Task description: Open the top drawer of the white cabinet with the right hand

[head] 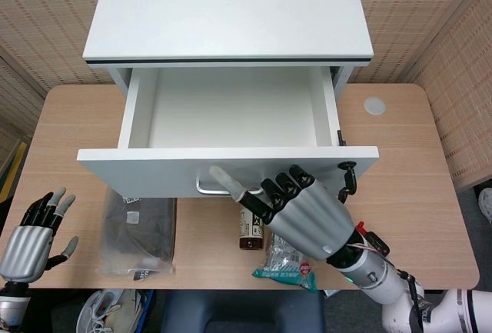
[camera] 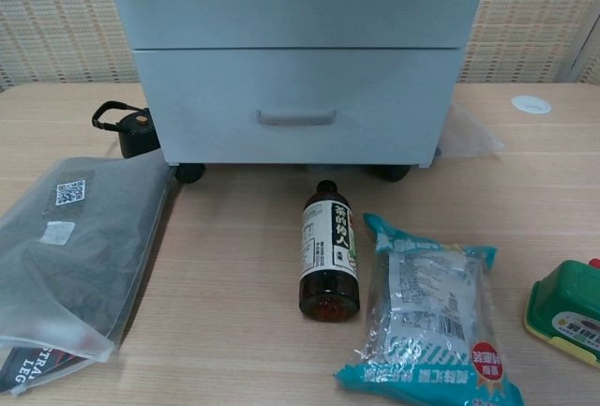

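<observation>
The white cabinet [head: 227, 10] stands at the back of the table, and its top drawer [head: 154, 171] is pulled far out, showing a bare white inside. A metal handle [head: 204, 189] shows on the drawer front. My right hand [head: 304, 214] is in front of the drawer front, just right of the handle's visible end. One finger [head: 223, 175] is stretched out across the front; the others are bent, and nothing is gripped. My left hand [head: 31, 241] hangs open at the table's near left corner. The chest view shows only the cabinet's lower drawers [camera: 300, 87], both closed, and no hands.
A dark bottle [camera: 329, 248] lies in front of the cabinet beside a teal snack pack [camera: 427, 322]. A grey plastic bag [camera: 66, 256] lies at the left, a green box [camera: 567, 310] at the right edge, and a black bottle [camera: 131, 129] by the cabinet's left wheel.
</observation>
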Controlling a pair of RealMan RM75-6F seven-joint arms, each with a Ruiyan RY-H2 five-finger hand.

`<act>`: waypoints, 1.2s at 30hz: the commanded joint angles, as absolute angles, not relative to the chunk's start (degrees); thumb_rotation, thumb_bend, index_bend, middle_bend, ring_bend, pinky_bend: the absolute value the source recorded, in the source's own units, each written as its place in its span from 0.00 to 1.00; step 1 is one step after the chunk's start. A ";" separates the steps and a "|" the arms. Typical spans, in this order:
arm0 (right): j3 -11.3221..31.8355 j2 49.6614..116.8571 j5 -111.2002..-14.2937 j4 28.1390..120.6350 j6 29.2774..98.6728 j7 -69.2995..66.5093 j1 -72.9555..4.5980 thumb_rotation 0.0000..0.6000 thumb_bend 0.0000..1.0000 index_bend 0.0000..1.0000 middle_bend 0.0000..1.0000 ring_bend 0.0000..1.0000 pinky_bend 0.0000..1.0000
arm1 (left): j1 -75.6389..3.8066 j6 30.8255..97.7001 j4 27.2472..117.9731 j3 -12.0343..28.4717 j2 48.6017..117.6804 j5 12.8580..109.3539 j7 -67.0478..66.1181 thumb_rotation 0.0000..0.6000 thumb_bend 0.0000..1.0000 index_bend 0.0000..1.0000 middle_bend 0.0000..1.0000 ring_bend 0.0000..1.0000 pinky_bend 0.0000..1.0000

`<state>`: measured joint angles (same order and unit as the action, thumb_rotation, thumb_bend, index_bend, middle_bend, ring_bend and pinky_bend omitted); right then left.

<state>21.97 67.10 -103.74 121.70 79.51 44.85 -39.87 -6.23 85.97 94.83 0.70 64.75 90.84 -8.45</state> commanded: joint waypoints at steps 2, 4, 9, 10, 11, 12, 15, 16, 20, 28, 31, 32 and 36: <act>21.73 66.88 -104.85 121.62 80.08 43.44 -39.33 1.00 0.03 0.16 0.93 0.98 0.98 | -6.24 85.87 95.00 0.64 64.70 90.80 -8.58 1.00 0.32 0.09 0.00 0.03 0.11; 21.58 66.78 -105.18 121.47 80.00 43.10 -39.13 1.00 0.02 0.16 0.93 0.98 0.98 | -6.24 85.89 95.09 0.63 64.71 90.85 -8.64 1.00 0.32 0.09 0.00 0.03 0.11; 21.59 66.88 -105.27 121.06 79.37 43.10 -38.99 1.00 0.01 0.16 0.93 0.98 0.98 | -6.30 85.85 95.12 0.61 64.81 90.96 -8.65 1.00 0.32 0.09 0.00 0.03 0.11; 21.57 66.95 -105.26 121.00 79.22 43.14 -39.00 1.00 0.01 0.16 0.93 0.98 0.98 | -6.32 85.81 95.11 0.58 64.82 90.97 -8.62 1.00 0.32 0.09 0.00 0.03 0.11; 21.45 67.03 -105.23 120.92 78.94 43.25 -38.98 1.00 0.01 0.16 0.93 0.98 0.98 | -6.31 85.79 95.07 0.55 64.81 90.98 -8.59 1.00 0.32 0.09 0.00 0.03 0.11; 21.40 67.11 -105.25 120.82 78.77 43.31 -38.99 1.00 0.01 0.16 0.93 0.98 0.98 | -6.31 85.83 95.03 0.57 64.83 90.98 -8.55 1.00 0.32 0.09 0.00 0.03 0.11; 21.30 67.39 -105.60 120.49 78.44 43.46 -39.03 1.00 0.01 0.16 0.93 0.98 0.98 | -6.24 85.85 94.88 0.54 64.84 90.89 -8.42 1.00 0.32 0.09 0.00 0.03 0.11; 21.30 67.47 -105.69 120.42 78.37 43.48 -39.03 1.00 0.01 0.16 0.93 0.98 0.98 | -6.23 85.86 94.84 0.55 64.84 90.86 -8.41 1.00 0.32 0.09 0.00 0.03 0.11; 21.45 67.76 -106.30 120.30 78.39 43.54 -39.03 1.00 0.00 0.15 0.93 0.98 0.98 | -6.24 85.90 94.70 0.55 64.92 90.90 -8.22 1.00 0.32 0.09 0.00 0.03 0.11; 21.26 67.68 -107.30 120.09 78.14 43.80 -38.67 1.00 0.00 0.09 0.92 0.98 0.98 | -6.36 85.79 94.56 0.57 65.07 90.99 -8.20 1.00 0.32 0.09 0.00 0.03 0.11; 21.47 67.73 -107.54 119.88 78.32 43.67 -38.59 1.00 0.00 0.07 0.92 0.97 0.98 | -6.43 85.70 94.60 0.59 65.08 90.98 -8.29 1.00 0.32 0.09 0.00 0.03 0.11; 21.48 67.72 -107.61 119.76 78.32 43.48 -38.56 1.00 0.00 0.06 0.92 0.97 0.98 | -6.44 85.68 94.65 0.61 65.07 90.94 -8.29 1.00 0.32 0.09 0.00 0.03 0.11; 21.60 67.74 -108.63 119.42 78.81 42.97 -38.44 1.00 0.00 0.05 0.92 0.97 0.98 | -6.48 85.67 94.72 0.62 65.04 90.95 -8.39 1.00 0.33 0.09 0.00 0.03 0.11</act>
<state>21.58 67.73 -108.45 119.51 78.68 43.11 -38.48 -6.47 85.66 94.73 0.62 65.04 90.95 -8.39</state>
